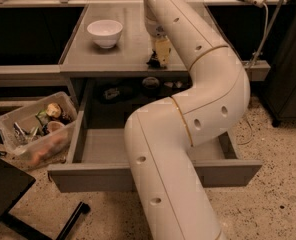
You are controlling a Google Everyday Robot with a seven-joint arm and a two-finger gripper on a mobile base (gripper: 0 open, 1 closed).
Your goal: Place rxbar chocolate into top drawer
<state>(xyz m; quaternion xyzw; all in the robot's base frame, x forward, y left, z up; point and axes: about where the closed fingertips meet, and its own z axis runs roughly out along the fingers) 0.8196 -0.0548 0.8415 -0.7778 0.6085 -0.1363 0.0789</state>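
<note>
Rxbar chocolate (152, 63): I take it to be the small dark item lying on the tabletop (88, 59) near the front edge, directly under my pincer (158, 58). It is not in the top drawer (153, 178).

Left: a clear plastic bin (18, 121) of clutter sits on the floor beside the drawer. It is not part of the task.

Left of centre: a white bowl (104, 32) stands upright on the tabletop, well apart from the bar.

Centre: my pincer points down at the tabletop, with its tip touching or just above the dark item. I cannot tell whether it is closed on the bar or open around it. Below the tabletop edge, the top drawer is pulled out. Its floor shows at the left, a few small dim items (111, 93) lie at its back, and my arm (188, 134) covers its middle.

Status, as judged:
- Drawer opening: complete.
- Pickup: pincer at the bar; whether it has its grip, I cannot tell.
- Remaining: make sure of the grip, lift the bar clear of the tabletop, carry it forward past the edge, lower it into the drawer and release it.
</note>
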